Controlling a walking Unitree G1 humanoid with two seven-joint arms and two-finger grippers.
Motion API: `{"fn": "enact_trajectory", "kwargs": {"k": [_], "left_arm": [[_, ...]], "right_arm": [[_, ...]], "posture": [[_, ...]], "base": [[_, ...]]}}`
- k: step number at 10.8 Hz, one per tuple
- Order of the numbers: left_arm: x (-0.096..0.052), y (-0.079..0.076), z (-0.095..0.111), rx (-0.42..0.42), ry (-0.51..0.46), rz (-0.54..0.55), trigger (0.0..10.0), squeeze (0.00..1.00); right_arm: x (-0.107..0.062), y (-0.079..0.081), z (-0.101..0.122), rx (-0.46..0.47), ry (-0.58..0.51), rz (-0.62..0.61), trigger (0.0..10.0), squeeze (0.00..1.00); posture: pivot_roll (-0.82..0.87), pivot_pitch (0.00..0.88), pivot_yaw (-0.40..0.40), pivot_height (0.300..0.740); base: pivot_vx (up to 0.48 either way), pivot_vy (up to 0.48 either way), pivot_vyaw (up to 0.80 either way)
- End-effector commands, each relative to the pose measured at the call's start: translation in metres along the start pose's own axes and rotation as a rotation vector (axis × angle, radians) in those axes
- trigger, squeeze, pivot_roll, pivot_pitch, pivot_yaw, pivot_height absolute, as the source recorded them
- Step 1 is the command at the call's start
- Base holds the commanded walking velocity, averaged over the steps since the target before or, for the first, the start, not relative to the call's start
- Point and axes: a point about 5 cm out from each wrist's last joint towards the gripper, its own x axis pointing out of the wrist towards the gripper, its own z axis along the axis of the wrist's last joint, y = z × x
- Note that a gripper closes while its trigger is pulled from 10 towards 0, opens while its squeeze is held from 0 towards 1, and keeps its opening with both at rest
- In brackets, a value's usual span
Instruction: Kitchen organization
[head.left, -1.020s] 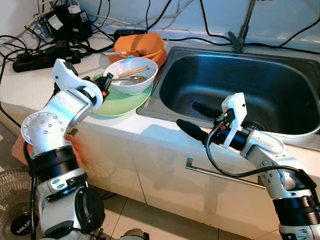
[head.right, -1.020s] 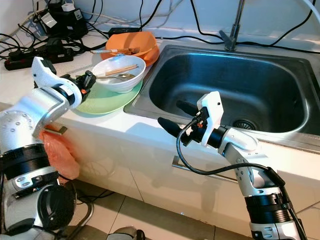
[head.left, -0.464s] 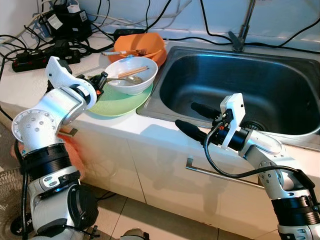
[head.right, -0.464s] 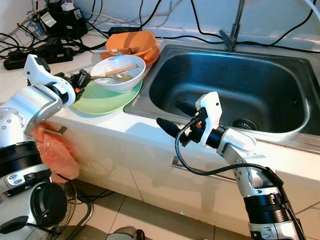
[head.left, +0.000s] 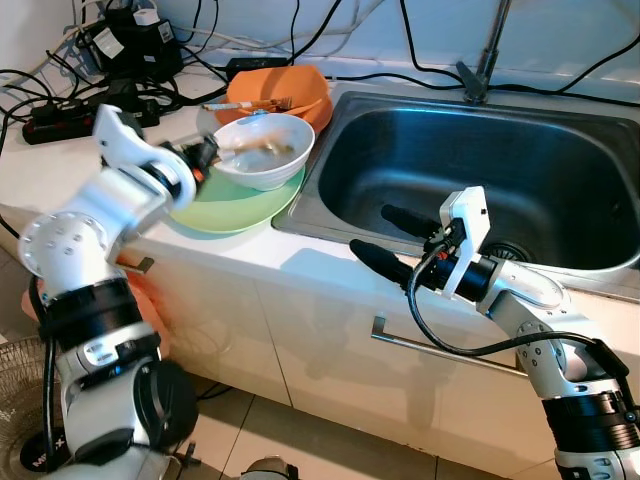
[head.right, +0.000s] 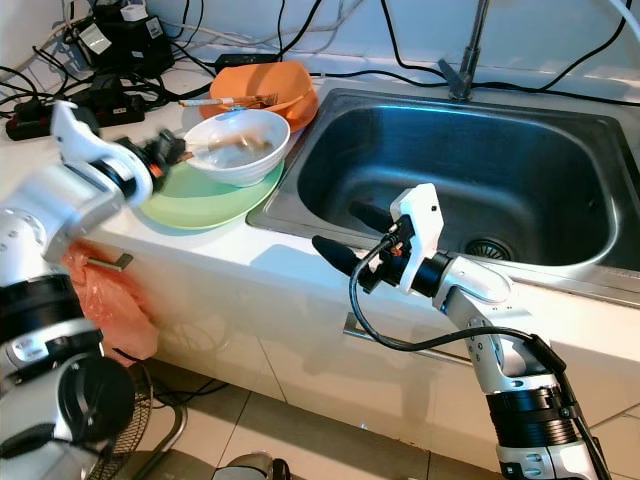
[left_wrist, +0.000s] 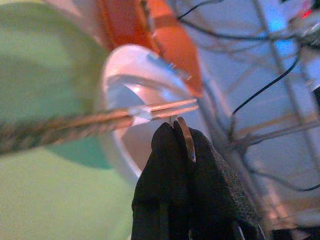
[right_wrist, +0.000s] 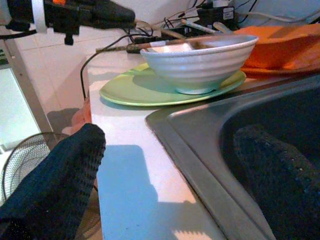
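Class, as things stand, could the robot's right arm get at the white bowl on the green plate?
Probably yes. The right gripper hangs open over the sink's near edge, and bare counter lies between it and the white bowl on the green plate.

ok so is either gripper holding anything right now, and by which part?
Left gripper is shut on a thin metal utensil handle at the white bowl's rim. Right gripper is open, holding nothing.

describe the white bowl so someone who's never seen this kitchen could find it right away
Start at the steel sink; on the counter just to its left lies a pale green plate. The white bowl sits on that plate, with the left gripper at its rim. Unlike the orange bowl behind it, it is white and ribbed outside.
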Motion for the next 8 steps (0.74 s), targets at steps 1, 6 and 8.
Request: {"fn": "enact_trajectory", "kwargs": {"k": [1, 6, 8], "left_arm": [[-0.001, -0.006, 0.004, -0.028, -0.009, -0.011, 0.0, 0.00], [-0.003, -0.014, -0.005, -0.012, 0.050, -0.102, 0.0, 0.00], [-0.003, -0.026, -0.015, -0.003, 0.099, -0.196, 0.0, 0.00]], "right_arm": [[0.003, 0.002, 0.002, -0.026, 0.003, 0.015, 10.0, 0.95], [0.005, 0.001, 0.002, -0.030, 0.003, 0.016, 10.0, 0.95], [0.005, 0.001, 0.003, -0.032, -0.004, 0.009, 10.0, 0.95]], "posture": [[0.14, 0.033, 0.107, 0.740], [0.15, 0.034, 0.105, 0.740], [0.14, 0.033, 0.105, 0.740]], "base": [[0.000, 0.000, 0.00], [0.000, 0.000, 0.00], [0.000, 0.000, 0.00]]}}
